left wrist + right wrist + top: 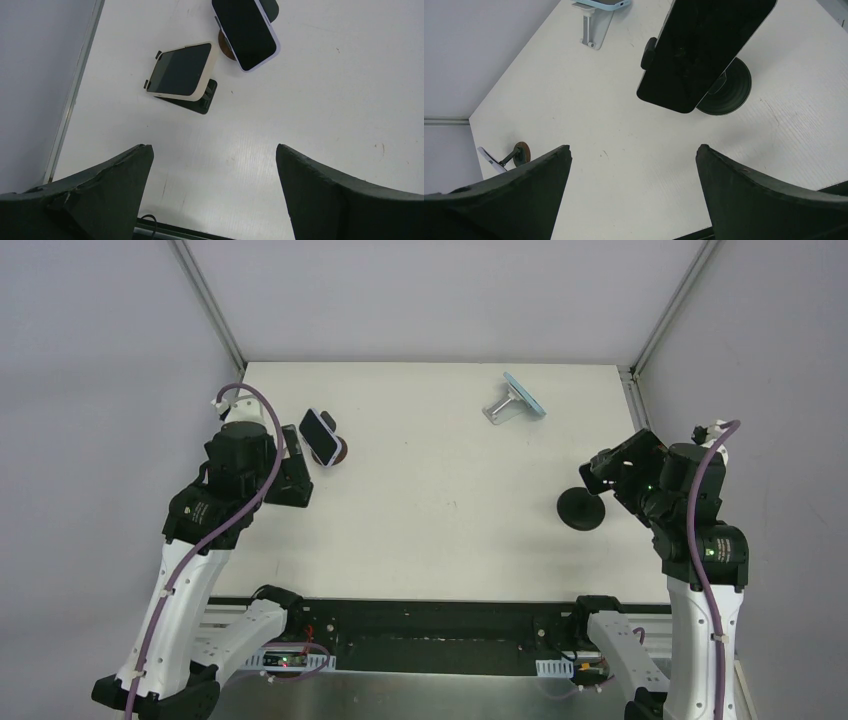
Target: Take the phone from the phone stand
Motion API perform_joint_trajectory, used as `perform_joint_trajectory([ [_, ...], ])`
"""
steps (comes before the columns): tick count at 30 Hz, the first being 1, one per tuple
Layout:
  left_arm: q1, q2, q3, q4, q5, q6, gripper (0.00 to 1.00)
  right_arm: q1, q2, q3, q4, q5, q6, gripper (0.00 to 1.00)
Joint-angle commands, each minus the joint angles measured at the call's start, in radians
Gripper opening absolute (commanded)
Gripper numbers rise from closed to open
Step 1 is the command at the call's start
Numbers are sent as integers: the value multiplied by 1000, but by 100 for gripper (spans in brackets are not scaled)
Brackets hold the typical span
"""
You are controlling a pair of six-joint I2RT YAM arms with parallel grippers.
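White desk (pixel 450 540): a glossy black slab phone (pixel 704 50), likely stiff and slick, tilts on its black round-based stand (pixel 734 82) before the open right end effector (pixel 633 148); pinch long edges. Left end effector (pixel 213 146) open too.

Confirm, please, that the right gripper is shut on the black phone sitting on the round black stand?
No: the right gripper is open, short of the black phone, which does sit on the round black stand; see the right wrist view.
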Motion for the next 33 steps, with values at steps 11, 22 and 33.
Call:
perform_joint_trajectory([
  [11, 5, -5, -10, 31, -56, 26, 100, -5, -4, -11, -7, 84, 103, 99],
  [22, 5, -12, -82, 88, -17, 83, 100, -66, 119, 124, -137, 66, 139, 99],
  [33, 5, -20, -169, 160, -24, 95, 100, -313, 227, 152, -123, -60, 181, 99],
])
